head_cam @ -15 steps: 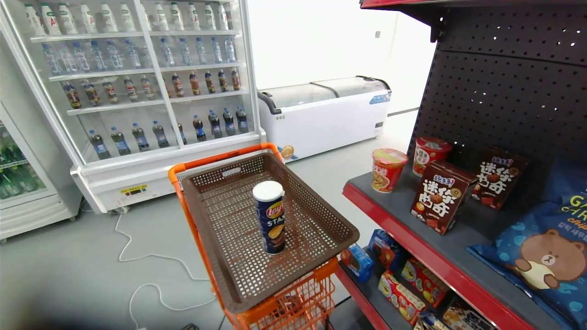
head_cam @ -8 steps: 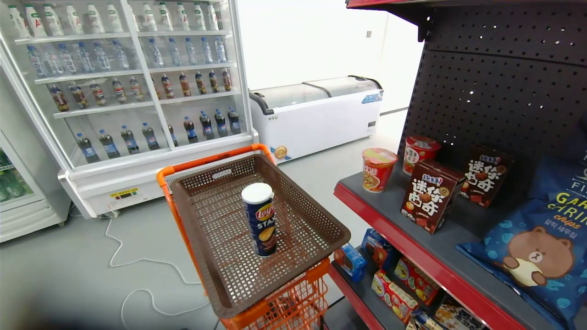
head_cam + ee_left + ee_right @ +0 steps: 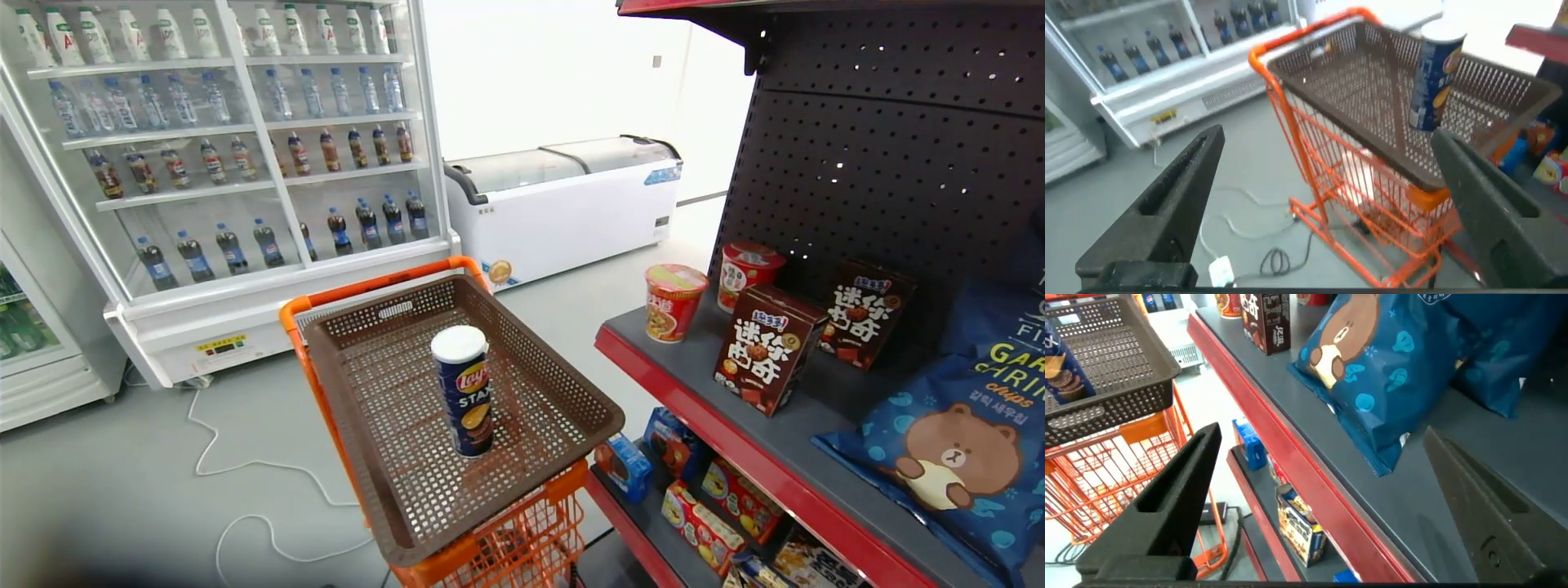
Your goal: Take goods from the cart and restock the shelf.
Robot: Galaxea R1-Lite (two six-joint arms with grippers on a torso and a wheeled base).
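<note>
While neither arm holds anything, left gripper [image 3: 1327,137]: fingers spread wide and empty, hanging low beside the cart, well short of the can.
right gripper [image 3: 1323,433]: also spread wide and empty, low by the shelf's red front edge.
cart [image 3: 506,535]: orange wire frame straight ahead of me, with a brown perforated basket [image 3: 392,490] seated on top.
chips can [image 3: 463,390]: upright near the middle of the basket, white lid up, alone there and clear of the walls.
shelf [image 3: 694,359]: on my right, just beside the cart, with bare grey board along the front.
shelf stock: blue bear bag [image 3: 955,441] nearest me, then brown boxes [image 3: 763,351], then noodle cups [image 3: 672,300] at the far end.
step in hand: I judge the pick has not yet begun, since the can is untouched.
next move: probably raise my left gripper over the basket rim, close on the can's body below the lid, and keep it upright. After that it goes across to the bare strip without knocking the boxes.
</note>
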